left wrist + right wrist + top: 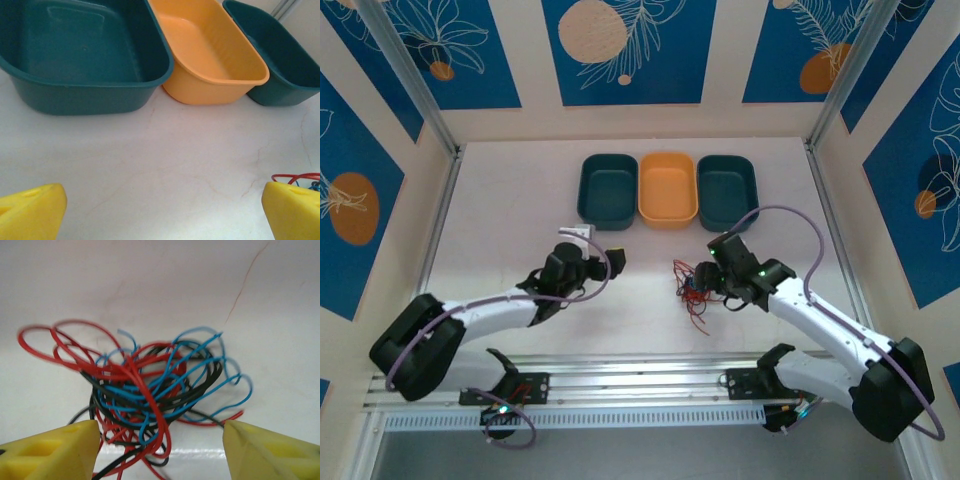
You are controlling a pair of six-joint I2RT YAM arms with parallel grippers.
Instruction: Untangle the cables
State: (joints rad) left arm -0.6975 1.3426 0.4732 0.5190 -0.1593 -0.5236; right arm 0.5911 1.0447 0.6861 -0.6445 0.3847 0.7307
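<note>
The cables are a tangle of thin red, blue and black wires on the white table, just right of centre. In the right wrist view the cables lie knotted together, and my right gripper straddles their near part. Its yellow fingertips stand apart on either side, and wires run between them. From above, my right gripper sits at the bundle's right edge. My left gripper is open over bare table, well left of the tangle. In its wrist view a red loop of the cables peeks out behind the right fingertip.
Three bins stand in a row at the back: a teal bin, an orange bin and another teal bin. In the left wrist view the teal bin and orange bin are close ahead, with nothing inside them.
</note>
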